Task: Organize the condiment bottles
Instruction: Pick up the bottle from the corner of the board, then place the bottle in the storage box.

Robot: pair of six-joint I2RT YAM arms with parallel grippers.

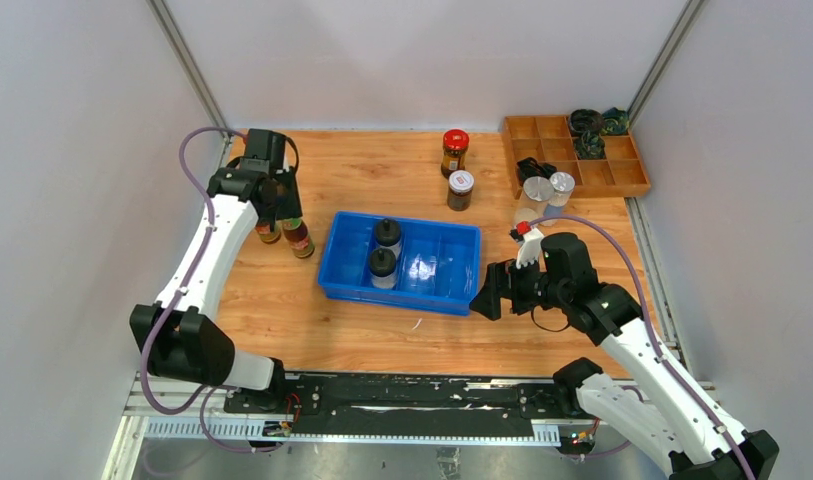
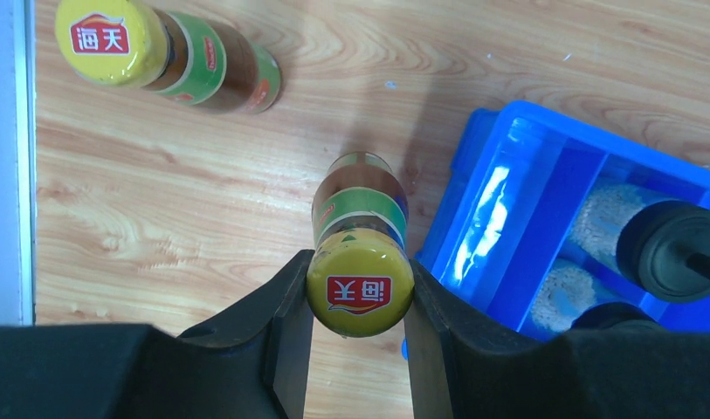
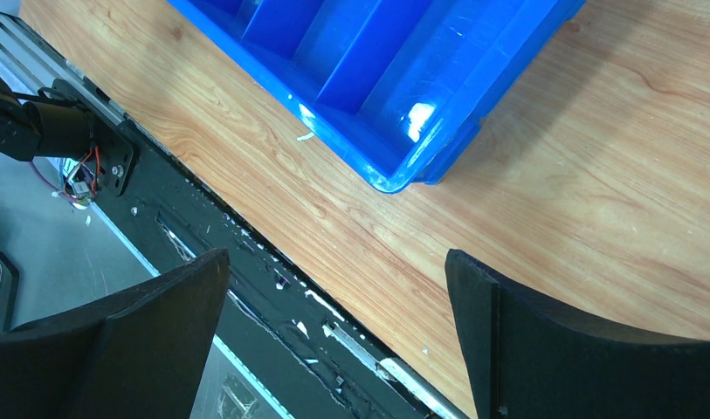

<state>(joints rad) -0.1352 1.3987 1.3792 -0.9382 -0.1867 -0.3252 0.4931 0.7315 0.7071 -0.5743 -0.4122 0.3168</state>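
The left gripper is clamped on the cap of a yellow-capped sauce bottle just left of the blue bin — the second yellow-capped bottle stands apart, nearer the table's left edge. Two black-lidded shakers sit in the bin's left part. The right gripper hangs wide apart, holding nothing, over the bin's near right corner.

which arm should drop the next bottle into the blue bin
Left: the left gripper clamps a yellow-capped sauce bottle beside the blue bin. The right gripper hangs open and empty by the bin's corner.
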